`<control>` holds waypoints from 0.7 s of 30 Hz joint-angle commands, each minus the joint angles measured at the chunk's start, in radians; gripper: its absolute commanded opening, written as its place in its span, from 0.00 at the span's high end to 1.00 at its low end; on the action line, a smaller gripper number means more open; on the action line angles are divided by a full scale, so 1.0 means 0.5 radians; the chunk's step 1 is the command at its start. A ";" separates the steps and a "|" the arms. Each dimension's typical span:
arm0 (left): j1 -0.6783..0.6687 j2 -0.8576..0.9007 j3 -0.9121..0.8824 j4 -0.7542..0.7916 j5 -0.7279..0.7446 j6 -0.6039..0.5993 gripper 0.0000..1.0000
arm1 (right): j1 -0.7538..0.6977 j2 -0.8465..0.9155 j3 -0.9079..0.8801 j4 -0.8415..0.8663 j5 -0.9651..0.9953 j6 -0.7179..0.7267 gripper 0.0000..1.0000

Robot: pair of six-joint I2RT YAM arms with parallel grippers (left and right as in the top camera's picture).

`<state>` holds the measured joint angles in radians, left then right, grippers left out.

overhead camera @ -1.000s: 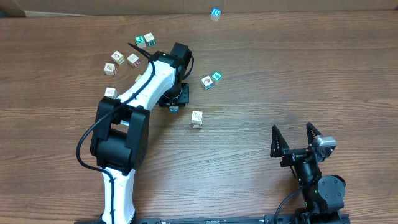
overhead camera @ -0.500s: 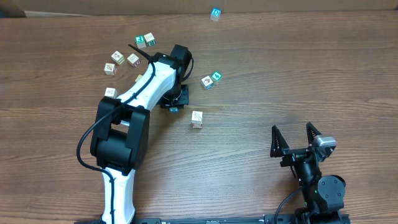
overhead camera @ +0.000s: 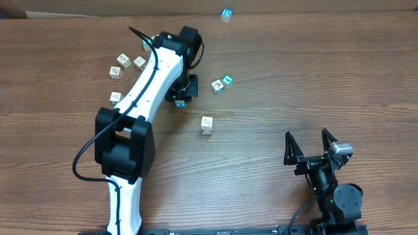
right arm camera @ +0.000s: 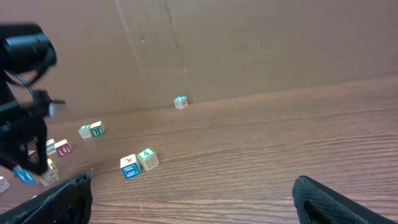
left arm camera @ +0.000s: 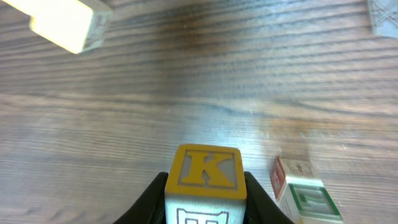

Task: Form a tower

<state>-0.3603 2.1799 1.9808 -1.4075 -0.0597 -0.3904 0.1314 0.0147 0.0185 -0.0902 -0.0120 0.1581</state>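
Observation:
My left gripper (overhead camera: 181,98) is shut on a cream cube with a yellow K face (left arm camera: 205,177), its black fingers (left arm camera: 152,196) pressed to both sides. The cube is off the table. A single cube stands far off at the table's back edge, blue print on top, and appears small in the right wrist view (right arm camera: 180,102). Loose cubes lie nearby: one pair (overhead camera: 222,83), one single cube (overhead camera: 207,125). My right gripper (overhead camera: 312,145) rests open at the front right, holding nothing (right arm camera: 199,205).
Several loose cubes (overhead camera: 123,60) lie left of the left arm, one more (overhead camera: 115,97) beside its forearm. A green-printed cube (left arm camera: 310,199) sits just right of the held cube. A cardboard wall (right arm camera: 249,43) backs the table.
The left arm has risen, lifting the gripped cube straight up and covering the two green-printed cubes. The right arm has not moved.

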 commanded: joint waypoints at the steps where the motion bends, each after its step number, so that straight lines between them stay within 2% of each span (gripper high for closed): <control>1: -0.011 0.023 0.207 -0.128 0.010 0.002 0.81 | -0.005 -0.024 -0.021 0.011 0.000 0.009 0.00; 6: -0.018 0.008 0.421 -0.394 0.017 0.002 0.84 | -0.005 -0.024 -0.021 0.011 0.000 0.009 0.00; 13: -0.047 -0.094 0.432 -0.562 0.021 -0.014 0.89 | -0.005 -0.024 -0.021 0.011 0.000 0.009 0.00; 21: -0.130 -0.205 0.429 -0.565 0.115 -0.011 0.90 | -0.005 -0.024 -0.021 0.011 0.000 0.009 0.00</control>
<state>-0.4072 2.1410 2.1769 -1.6871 -0.0360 -0.3904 0.1314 0.0147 0.0185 -0.0902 -0.0116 0.1574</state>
